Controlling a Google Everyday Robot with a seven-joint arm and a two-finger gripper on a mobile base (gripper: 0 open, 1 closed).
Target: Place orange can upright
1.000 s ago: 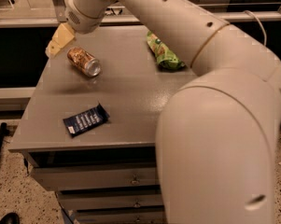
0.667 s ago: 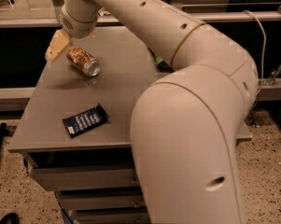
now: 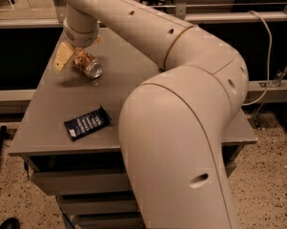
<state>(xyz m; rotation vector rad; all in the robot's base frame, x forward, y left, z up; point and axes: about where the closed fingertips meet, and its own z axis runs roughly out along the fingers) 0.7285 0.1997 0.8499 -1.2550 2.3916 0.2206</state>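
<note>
Camera view. One pale yellow finger of the gripper angled down at the left of the orange can and stood just beside the can's far end; whether it touched the metal could not be told. The second finger was almost wholly hidden behind the wrist, with only a tan sliver showing at the right, so the two fingers were spread apart with the can lying in the space between them. The gripper sat low over the far left part of the grey table, pointing downward from a rounded cream wrist.

The orange can lay on its side on the tabletop, not upright. Its silver end faced toward the near right, and its orange-gold body ran back toward the visible finger.

From the wrist, the cream arm ran rightward across the back of the table, bent at a large elbow, and came down in the foreground, covering much of the table's right half.

A flat dark blue wrapper lay near the table's front edge, well apart from the can. Drawers sat under the tabletop. A white cable hung at the right above the speckled floor.
</note>
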